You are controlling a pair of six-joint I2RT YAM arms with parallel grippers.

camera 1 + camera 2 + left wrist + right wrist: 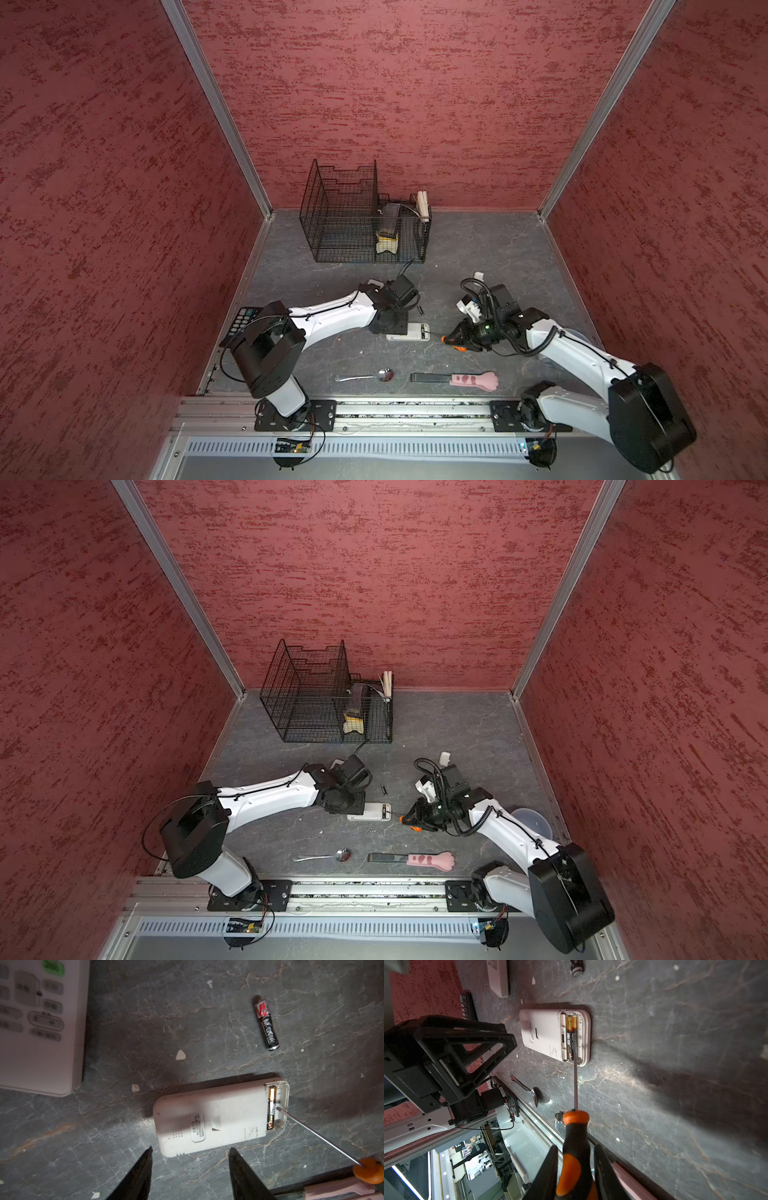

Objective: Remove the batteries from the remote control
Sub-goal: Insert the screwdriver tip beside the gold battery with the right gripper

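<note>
Screwdriver tip in the open bay of the remote, loose battery out on the table.

So the white remote is lying face down about mid-table, between the two arms in both top views, with the cover off at one end. A second battery sits in the bay, gold end showing, and the screwdriver's tip is in the slot right next to it. The loose battery is on the stone on the far side of the remote, near it but not touching. The right gripper has its fingers clamped on the orange-and-black handle. The left gripper hangs over the remote's closed end, fingers spread apart, holding nothing. The other remote, buttons up, lies well apart, and a spoon lies near the front edge.
</note>
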